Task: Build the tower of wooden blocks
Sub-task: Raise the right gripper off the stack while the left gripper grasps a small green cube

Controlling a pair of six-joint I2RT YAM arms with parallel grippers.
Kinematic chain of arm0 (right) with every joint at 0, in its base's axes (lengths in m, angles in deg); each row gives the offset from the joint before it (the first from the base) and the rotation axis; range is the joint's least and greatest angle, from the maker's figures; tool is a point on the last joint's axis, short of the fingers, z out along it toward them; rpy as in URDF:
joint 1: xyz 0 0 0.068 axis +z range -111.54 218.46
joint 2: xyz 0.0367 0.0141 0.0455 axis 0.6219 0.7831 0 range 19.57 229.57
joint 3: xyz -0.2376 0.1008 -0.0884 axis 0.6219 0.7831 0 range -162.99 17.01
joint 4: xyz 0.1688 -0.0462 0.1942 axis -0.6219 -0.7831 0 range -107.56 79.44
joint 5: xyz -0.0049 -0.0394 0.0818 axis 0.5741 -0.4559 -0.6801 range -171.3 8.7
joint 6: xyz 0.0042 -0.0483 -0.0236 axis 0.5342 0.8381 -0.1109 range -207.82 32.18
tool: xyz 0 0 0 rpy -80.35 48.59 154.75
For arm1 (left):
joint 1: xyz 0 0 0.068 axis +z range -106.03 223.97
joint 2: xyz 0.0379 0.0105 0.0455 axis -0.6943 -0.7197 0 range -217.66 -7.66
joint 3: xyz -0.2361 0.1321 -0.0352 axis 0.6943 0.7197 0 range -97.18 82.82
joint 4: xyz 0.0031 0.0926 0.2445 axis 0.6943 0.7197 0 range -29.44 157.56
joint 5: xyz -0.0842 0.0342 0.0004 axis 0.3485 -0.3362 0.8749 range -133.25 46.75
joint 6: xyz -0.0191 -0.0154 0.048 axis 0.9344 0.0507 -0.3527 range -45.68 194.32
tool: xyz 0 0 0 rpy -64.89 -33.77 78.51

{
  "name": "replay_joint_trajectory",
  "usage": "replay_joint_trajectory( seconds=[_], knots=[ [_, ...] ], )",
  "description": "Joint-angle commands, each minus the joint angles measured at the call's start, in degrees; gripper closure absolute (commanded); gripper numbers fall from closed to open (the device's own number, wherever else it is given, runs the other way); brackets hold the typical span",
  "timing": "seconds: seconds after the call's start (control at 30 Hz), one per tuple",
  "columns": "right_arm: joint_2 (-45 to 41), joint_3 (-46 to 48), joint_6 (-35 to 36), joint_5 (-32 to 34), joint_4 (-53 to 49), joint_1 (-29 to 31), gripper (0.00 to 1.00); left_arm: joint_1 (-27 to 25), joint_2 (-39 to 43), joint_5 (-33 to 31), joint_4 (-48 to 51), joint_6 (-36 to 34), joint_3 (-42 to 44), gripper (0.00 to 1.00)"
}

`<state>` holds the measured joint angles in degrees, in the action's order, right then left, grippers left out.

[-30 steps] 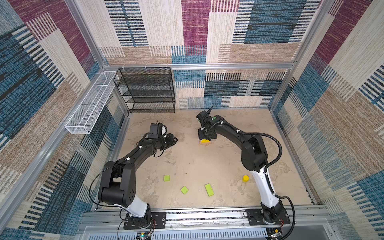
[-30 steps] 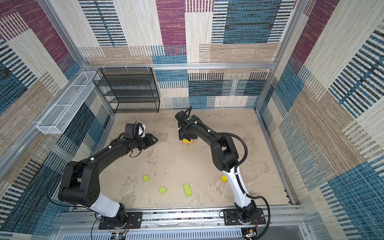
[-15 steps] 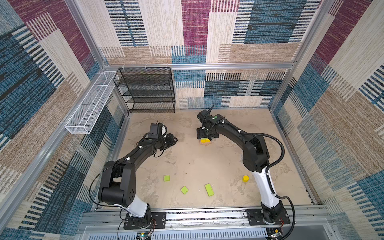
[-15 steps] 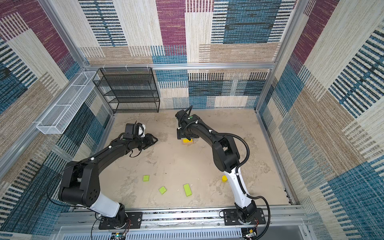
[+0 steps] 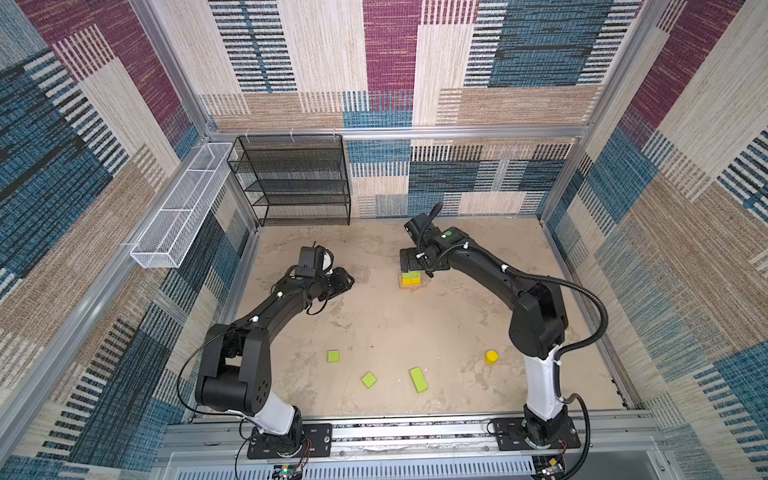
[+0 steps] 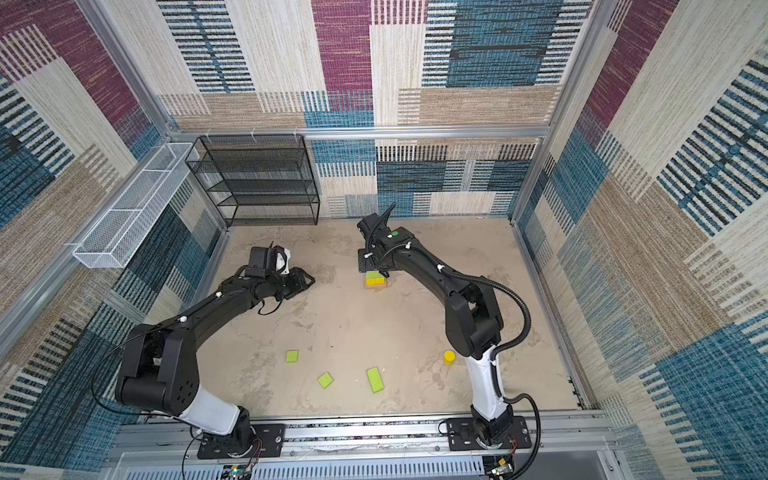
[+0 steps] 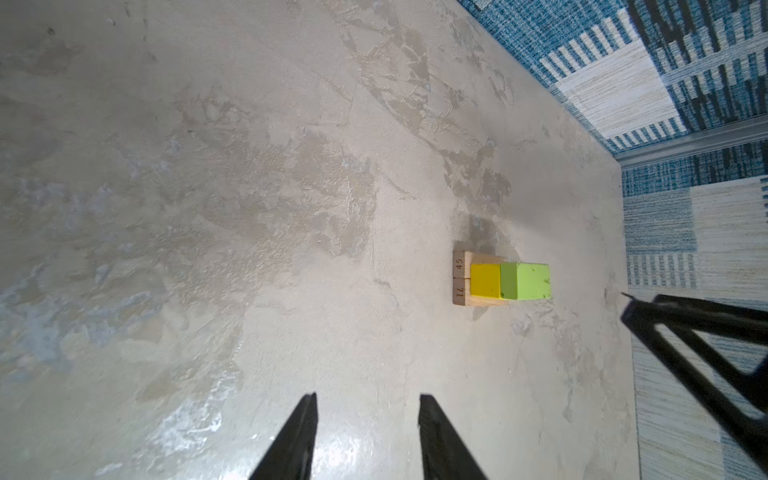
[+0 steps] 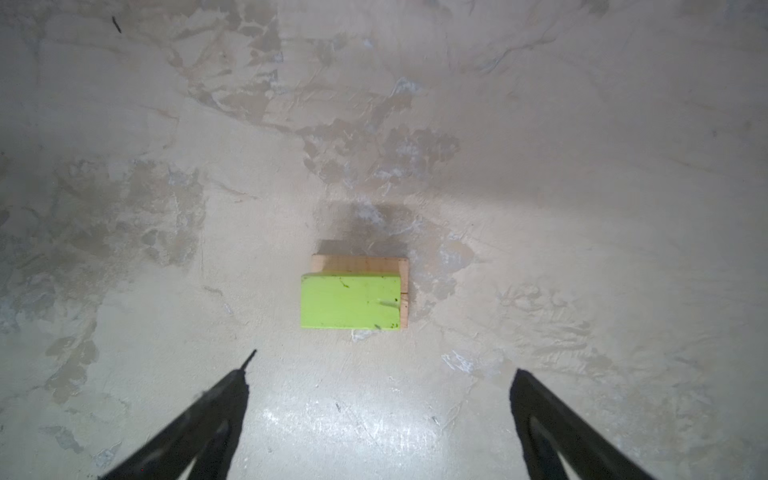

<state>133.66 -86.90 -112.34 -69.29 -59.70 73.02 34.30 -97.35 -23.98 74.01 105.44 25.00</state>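
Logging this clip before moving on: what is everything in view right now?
tan bars: two, plain wood, side by side, tower base
yellow cubes: two, yellow, on the bars
top green piece: one, lime, atop the cubes
loose green pieces: three, lime, front floor
cylinder: one, yellow, near right arm's base
rack: one, black mesh, back wall
basket: one, white wire, left wall
left pincer: black, open, empty
right pincer: black, open, above tower

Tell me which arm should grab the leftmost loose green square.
Left, probably: the green square lies on that arm's side of the table, and the left gripper is open and empty. The right gripper hangs open over the tower, farther away.
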Motion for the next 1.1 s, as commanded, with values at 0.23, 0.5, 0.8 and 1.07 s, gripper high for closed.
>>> replay_joint_trajectory(
  seconds=[0.23, 0.5, 0.8, 1.07],
  knots=[
    [-17.8, 19.5, 0.6, -2.9, 23.9, -2.8, 0.01, 0.1, 0.0, -15.2, 18.9, -8.2, -4.5, 0.55],
    [-21.7, 24.9, -2.5, -7.0, 34.0, -5.9, 0.01, -0.7, 7.6, -14.9, 25.1, -6.2, -1.2, 0.52],
    [-25.6, 32.9, -3.6, -8.3, 46.2, -6.7, 0.01, -6.0, 11.4, -19.0, 32.8, -1.8, 1.2, 0.46],
    [-24.7, 36.8, -4.7, -13.8, 49.8, -9.1, 0.01, -14.8, 10.4, -24.3, 37.7, 3.2, 4.0, 0.37]
  ],
)
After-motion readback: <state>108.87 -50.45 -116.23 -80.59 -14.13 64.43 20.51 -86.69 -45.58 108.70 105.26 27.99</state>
